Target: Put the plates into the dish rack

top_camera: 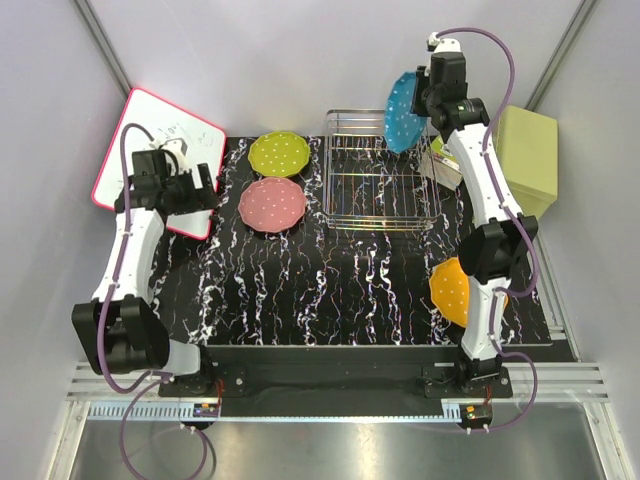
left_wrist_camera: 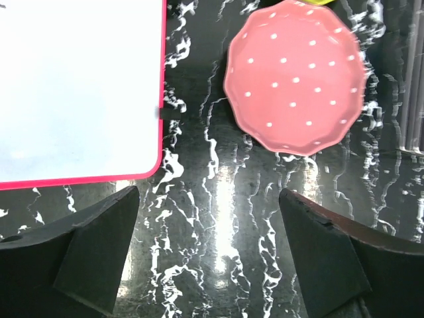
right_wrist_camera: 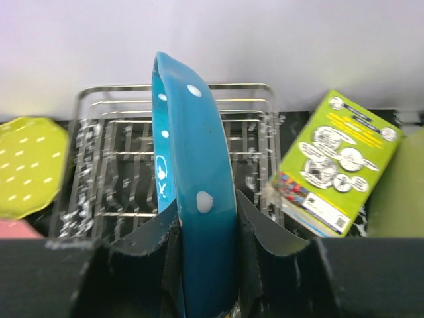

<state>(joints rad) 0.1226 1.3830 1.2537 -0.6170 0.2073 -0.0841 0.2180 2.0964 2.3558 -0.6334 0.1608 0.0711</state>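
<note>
My right gripper (top_camera: 420,100) is shut on the blue plate (top_camera: 404,112) and holds it on edge above the right end of the silver wire dish rack (top_camera: 380,185). In the right wrist view the blue plate (right_wrist_camera: 195,199) stands upright between my fingers (right_wrist_camera: 265,228), over the rack (right_wrist_camera: 119,159). The lime green plate (top_camera: 278,153) and the pink plate (top_camera: 272,204) lie flat left of the rack. The orange plate (top_camera: 450,290) lies at the right, partly behind the right arm. My left gripper (top_camera: 190,190) is open and empty, left of the pink plate (left_wrist_camera: 295,79).
A white board with a red rim (top_camera: 160,150) lies at the far left, under the left gripper. An olive-green box (top_camera: 528,160) stands right of the rack. A green printed packet (right_wrist_camera: 338,162) lies between rack and box.
</note>
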